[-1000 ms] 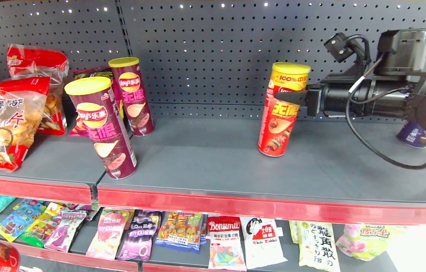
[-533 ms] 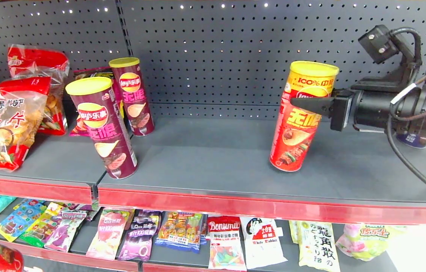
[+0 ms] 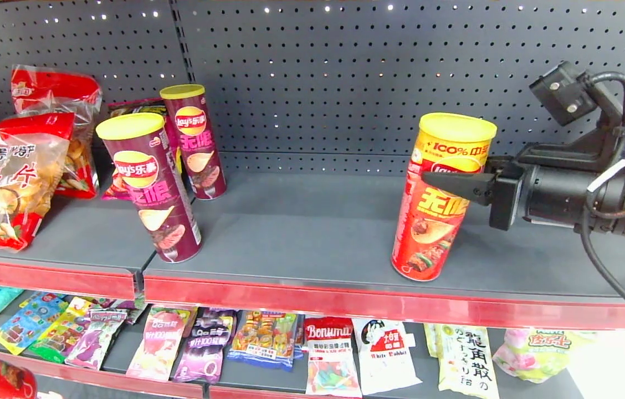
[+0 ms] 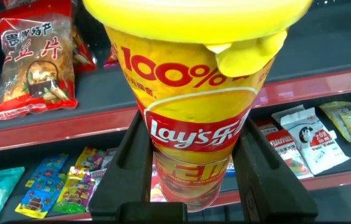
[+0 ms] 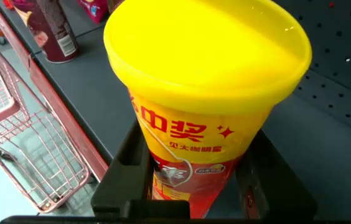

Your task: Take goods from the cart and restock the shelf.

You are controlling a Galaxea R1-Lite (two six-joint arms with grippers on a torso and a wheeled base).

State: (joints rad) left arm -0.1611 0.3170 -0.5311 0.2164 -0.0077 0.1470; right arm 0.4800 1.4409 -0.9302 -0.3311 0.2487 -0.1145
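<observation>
Print marks nearly every package, mostly in Chinese characters. The red can bears a percentage figure with characters on its yellow band, a round logo beneath and large yellow characters lower down. The second red can shows the same layout. The front maroon can and the rear maroon can each carry a round logo over pink characters. The red snack bag has big characters. The red-topped packet and the white packet show Latin lettering. The pale packet has black characters in columns.
</observation>
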